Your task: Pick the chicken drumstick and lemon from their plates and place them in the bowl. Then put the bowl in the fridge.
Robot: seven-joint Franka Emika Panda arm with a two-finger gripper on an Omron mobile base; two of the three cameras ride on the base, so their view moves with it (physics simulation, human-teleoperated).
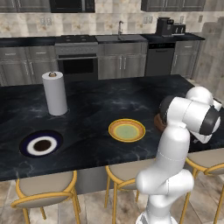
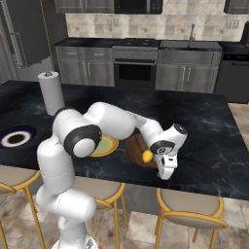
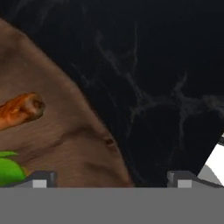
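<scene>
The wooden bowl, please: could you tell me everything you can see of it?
The bowl is wide, shallow, dark-brown wood with visible grain. It sits upright on the black marbled counter near its front edge, right of the yellow-orange plate. The chicken drumstick and lemon lie inside. The gripper hovers open above its rim.

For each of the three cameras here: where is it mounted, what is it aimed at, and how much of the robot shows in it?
Left base view: behind the arm on its left, facing the island counter, paper towel roll, blue-rimmed plate and yellow-orange plate; white arm at lower right.
Right base view: behind on its right, same counter; arm from lower left, hand by the wooden bowl that holds the lemon.
Hand view: on the hand, looking at the bowl's rim, chicken drumstick inside; fingertips at bottom.
Shared: both base views show both plates, roll and far cabinets.
</scene>
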